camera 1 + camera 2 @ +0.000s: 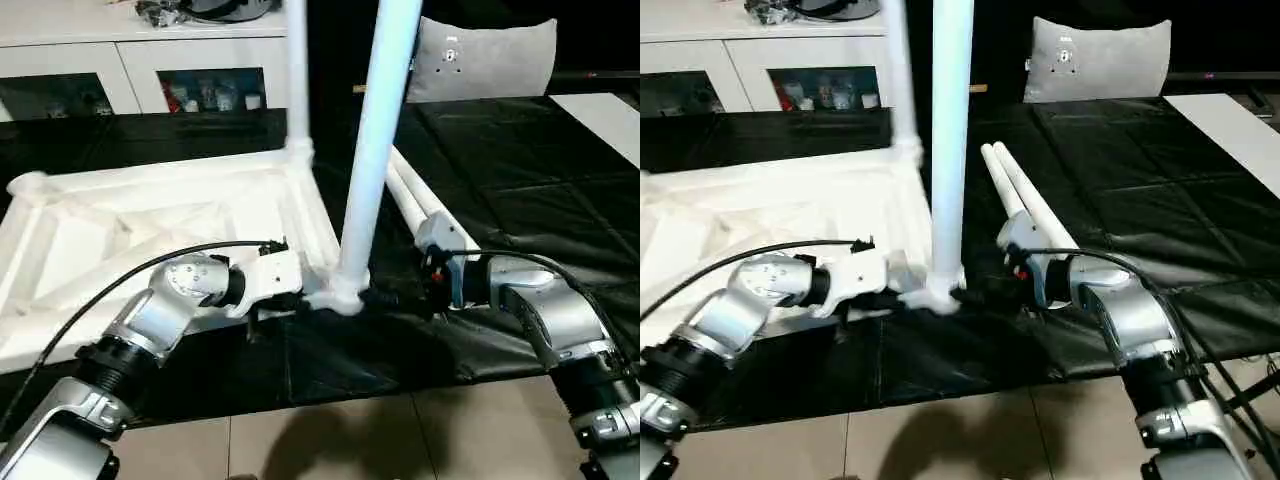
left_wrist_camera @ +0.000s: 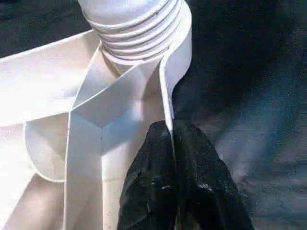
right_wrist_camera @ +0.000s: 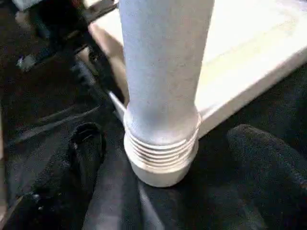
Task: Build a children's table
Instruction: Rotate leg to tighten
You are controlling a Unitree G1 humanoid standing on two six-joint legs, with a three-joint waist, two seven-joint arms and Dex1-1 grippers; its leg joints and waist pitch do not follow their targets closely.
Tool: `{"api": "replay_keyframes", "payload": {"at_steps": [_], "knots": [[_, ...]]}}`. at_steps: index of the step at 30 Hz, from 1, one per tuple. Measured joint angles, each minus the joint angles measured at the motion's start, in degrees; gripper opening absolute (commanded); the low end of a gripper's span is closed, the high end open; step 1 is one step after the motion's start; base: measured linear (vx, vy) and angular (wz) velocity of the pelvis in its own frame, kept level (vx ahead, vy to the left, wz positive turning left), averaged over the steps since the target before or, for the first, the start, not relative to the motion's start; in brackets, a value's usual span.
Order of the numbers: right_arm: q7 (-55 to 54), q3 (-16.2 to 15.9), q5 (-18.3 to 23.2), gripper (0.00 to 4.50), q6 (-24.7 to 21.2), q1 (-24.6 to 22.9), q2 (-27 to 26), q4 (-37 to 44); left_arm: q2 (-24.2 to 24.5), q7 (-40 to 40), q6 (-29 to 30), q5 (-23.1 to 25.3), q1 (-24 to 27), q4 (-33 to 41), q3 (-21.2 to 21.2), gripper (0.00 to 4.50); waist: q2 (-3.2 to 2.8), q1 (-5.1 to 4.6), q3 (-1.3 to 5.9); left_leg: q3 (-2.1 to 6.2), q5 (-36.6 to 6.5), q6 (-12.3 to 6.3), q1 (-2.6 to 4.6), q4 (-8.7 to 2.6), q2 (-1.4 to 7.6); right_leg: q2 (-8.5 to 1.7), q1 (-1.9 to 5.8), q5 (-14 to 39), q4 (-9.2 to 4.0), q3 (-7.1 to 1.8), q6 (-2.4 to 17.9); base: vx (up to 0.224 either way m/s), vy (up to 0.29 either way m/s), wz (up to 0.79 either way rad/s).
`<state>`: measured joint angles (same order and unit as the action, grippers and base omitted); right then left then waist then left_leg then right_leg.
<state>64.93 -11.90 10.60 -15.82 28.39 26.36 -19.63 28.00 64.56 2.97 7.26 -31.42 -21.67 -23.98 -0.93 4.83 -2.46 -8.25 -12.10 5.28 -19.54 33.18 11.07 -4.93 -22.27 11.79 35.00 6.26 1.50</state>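
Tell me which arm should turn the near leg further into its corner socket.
Right, probably. The right gripper stands open around the near leg at its threaded base, while the left gripper is shut on the tabletop's rim, steadying it.

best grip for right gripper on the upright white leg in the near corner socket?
Take the upright white tapered tube leg low on its smooth shaft, just above the exposed threads, coming in level from the robot's right with the open right gripper straddling it. The round shaft suits opposed fingers there; the threads should stay free. The left gripper pinches the white ribbed tabletop's edge wall.
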Motion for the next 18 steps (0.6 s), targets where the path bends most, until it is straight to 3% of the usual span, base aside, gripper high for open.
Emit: {"api": "replay_keyframes", "payload": {"at_steps": [3, 18], "knots": [[1.85, -0.89, -0.01, 4.46, 0.99, 0.82, -0.48, -2.06, 0.37, 1.82, -1.47, -0.45, -0.06, -0.01, -0.62, 0.0, 0.01, 0.48, 0.0, -0.02, 0.0, -0.01, 0.0, 0.02, 0.0, -0.01, -0.01, 0.0, 0.03, -0.02, 0.0, 0.0, 0.0, 0.0], [3.86, -1.64, 0.08, 3.08, 5.28, 2.88, -4.63, -10.0, 0.38, 3.32, -3.5, -0.46, -0.41, -1.13, -0.92, 0.0, 0.12, 0.56, 0.01, -0.03, -0.07, -0.11, -0.04, 0.39, 0.01, -0.03, -0.01, 0.0, 0.27, -0.07, 0.01, 0.0, 0.0, 0.0]]}}
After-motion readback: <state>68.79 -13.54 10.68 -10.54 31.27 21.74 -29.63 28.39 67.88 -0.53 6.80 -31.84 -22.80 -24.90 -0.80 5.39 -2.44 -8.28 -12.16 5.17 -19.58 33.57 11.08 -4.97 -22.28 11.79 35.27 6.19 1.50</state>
